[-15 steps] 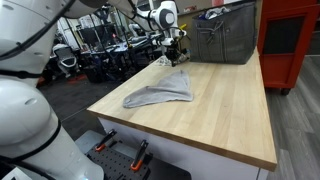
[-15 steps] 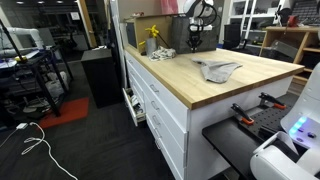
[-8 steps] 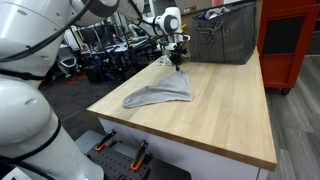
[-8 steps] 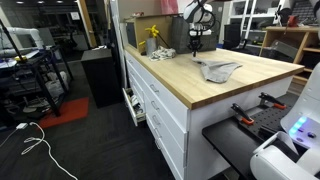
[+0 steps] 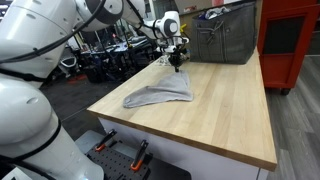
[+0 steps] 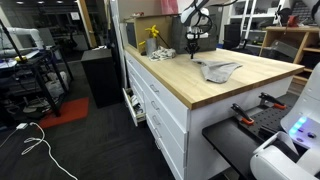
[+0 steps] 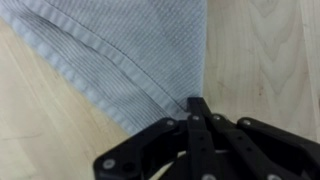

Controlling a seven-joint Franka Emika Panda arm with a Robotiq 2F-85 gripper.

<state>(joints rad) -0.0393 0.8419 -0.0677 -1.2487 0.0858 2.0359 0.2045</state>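
Observation:
A grey knitted cloth (image 5: 160, 93) lies flat on the wooden tabletop (image 5: 225, 115); it also shows in an exterior view as the cloth (image 6: 218, 69). My gripper (image 5: 177, 64) hangs just over the cloth's far corner, jaws shut. In the wrist view the closed gripper (image 7: 197, 103) points at the corner of the cloth (image 7: 120, 40), where its hem ends against bare wood. Nothing shows between the jaws, and the cloth is not lifted.
A grey fabric bag (image 5: 222, 38) stands at the back of the table, with a red cabinet (image 5: 290, 40) beside it. A yellow object (image 6: 152, 33) sits near the table's far end. White drawers (image 6: 150, 100) run below the tabletop. Clamps lie near the robot base.
The gripper has shifted slightly along the table and lower toward the cloth's far corner. The cloth has not moved and the jaws stay shut.

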